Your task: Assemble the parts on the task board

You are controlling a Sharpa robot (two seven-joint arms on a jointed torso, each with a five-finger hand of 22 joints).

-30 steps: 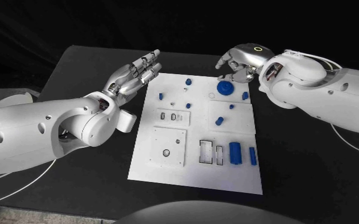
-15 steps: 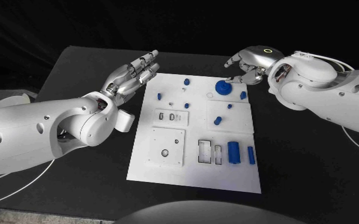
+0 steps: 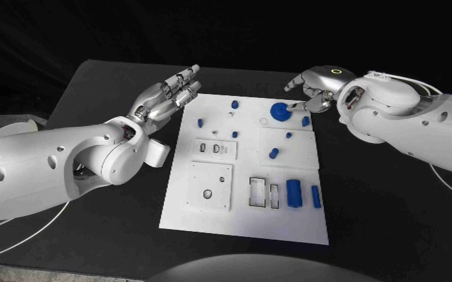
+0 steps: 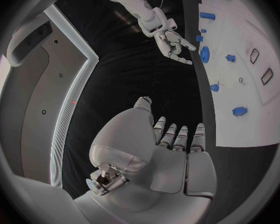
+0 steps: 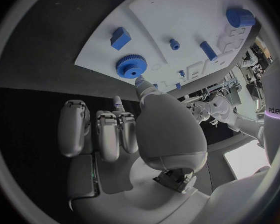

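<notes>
The white task board [image 3: 247,213] lies in the middle of the black table. A blue gear [image 3: 281,110] sits near its far right corner. My right hand [image 3: 315,89] hovers just right of the gear, fingers apart and holding nothing. The right wrist view shows its thumb tip [image 5: 142,82] close beside the gear [image 5: 130,65]. My left hand [image 3: 170,96] is held flat and empty by the board's far left corner, fingers stretched out. A blue cylinder [image 3: 294,192] and a blue bar [image 3: 315,196] lie near the front right. Small blue pieces [image 3: 274,153] dot the board's far half.
Two raised white plates with cut-outs [image 3: 209,187] sit on the board's left half, and two rectangular slots [image 3: 258,190] lie beside the cylinder. Bare black table [image 3: 104,86] surrounds the board. In the left wrist view the right hand [image 4: 174,42] hangs by the gear [image 4: 205,53].
My right hand has drifted to the right, off the gear's far side, and its fingers have stayed about as they were. The left hand has stayed put.
</notes>
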